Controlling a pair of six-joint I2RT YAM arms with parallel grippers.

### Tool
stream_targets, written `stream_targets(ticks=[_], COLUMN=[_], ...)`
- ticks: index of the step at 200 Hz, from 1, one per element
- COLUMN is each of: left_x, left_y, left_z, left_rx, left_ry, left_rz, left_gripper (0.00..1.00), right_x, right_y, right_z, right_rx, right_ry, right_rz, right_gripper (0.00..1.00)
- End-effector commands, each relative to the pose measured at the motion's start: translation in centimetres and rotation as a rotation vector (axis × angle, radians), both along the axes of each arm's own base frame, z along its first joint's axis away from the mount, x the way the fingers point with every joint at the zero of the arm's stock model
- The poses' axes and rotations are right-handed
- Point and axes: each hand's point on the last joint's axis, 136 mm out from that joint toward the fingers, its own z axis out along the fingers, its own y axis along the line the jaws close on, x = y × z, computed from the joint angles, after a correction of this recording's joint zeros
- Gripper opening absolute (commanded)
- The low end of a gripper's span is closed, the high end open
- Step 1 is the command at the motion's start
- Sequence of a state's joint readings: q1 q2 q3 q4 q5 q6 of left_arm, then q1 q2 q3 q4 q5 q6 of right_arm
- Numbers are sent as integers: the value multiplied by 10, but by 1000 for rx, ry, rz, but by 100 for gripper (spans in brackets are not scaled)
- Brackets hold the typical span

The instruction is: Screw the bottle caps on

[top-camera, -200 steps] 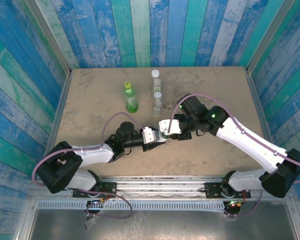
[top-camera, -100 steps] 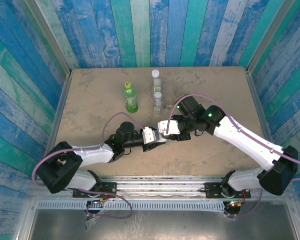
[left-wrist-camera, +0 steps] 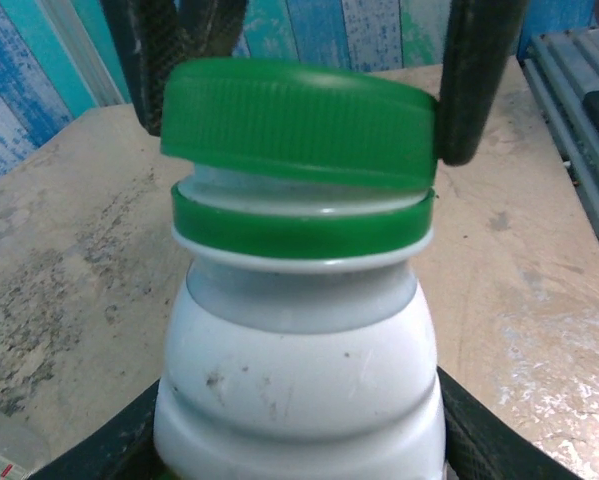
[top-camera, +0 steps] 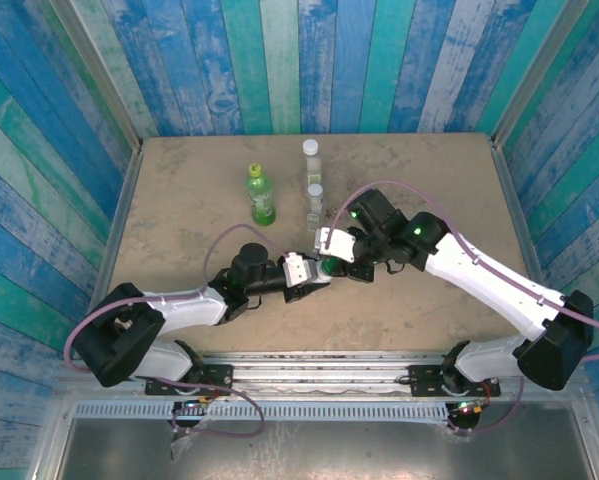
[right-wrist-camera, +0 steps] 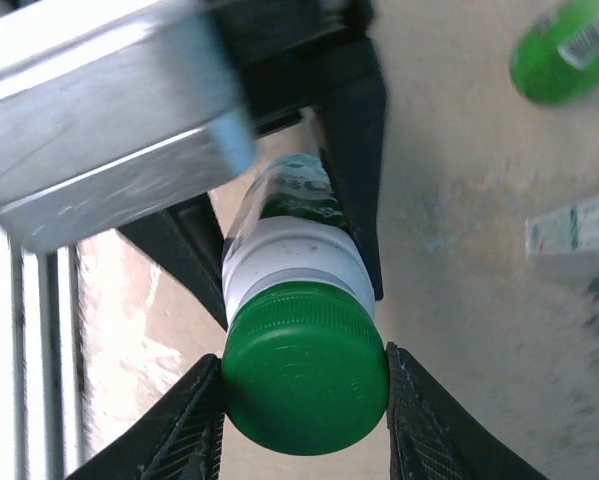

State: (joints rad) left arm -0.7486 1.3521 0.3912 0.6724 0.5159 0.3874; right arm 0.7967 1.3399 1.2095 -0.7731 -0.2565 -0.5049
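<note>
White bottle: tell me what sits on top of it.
On the white bottle a dark green cap sits tilted, gripped by the right pincer. Its threads are mostly covered.

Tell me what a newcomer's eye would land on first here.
Mid-table, the two arms meet: the left gripper clamps a white plastic bottle, while the right gripper pinches a dark green round plastic cap that sits crooked on the bottle's neck. Behind them, toward the far edge, stand a green translucent plastic bottle and two small clear plastic bottles, all with caps on.
</note>
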Motion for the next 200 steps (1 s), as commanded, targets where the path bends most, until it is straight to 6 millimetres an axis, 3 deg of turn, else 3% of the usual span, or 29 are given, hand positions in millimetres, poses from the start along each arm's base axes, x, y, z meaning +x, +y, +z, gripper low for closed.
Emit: stream_targets(ticks=[1, 30, 51, 89, 142, 156, 167, 183, 200], left_x=[-2, -2, -2, -2, 0, 0, -2, -2, -4], left_y=[-4, -5, -5, -4, -3, -4, -5, -5, -6], left_z=[31, 30, 31, 30, 27, 26, 26, 24, 24], left_rx=[-68, -69, -71, -66, -56, -54, -58, -57, -61], left_ry=[-88, -86, -82, -83, -85, -80, -75, -61, -57], left_rz=[-21, -22, -24, -21, -5, -12, -20, -21, -36], left_gripper=[45, 45, 45, 45, 45, 45, 45, 46, 46], right_x=[22, 9, 18, 16, 18, 17, 19, 13, 7], right_y=[1, 3, -12, -7, -10, -11, -12, -12, -13], right_z=[5, 7, 9, 12, 7, 14, 23, 35, 43], right_rx=[141, 206, 187, 161, 128, 139, 147, 141, 116], right_ry=[174, 309, 277, 311, 481, 444, 375, 255, 115], right_rz=[-470, -615, -719, -700, -871, -823, -749, -541, -336], right_gripper=[14, 17, 18, 23, 20, 26, 37, 59, 68])
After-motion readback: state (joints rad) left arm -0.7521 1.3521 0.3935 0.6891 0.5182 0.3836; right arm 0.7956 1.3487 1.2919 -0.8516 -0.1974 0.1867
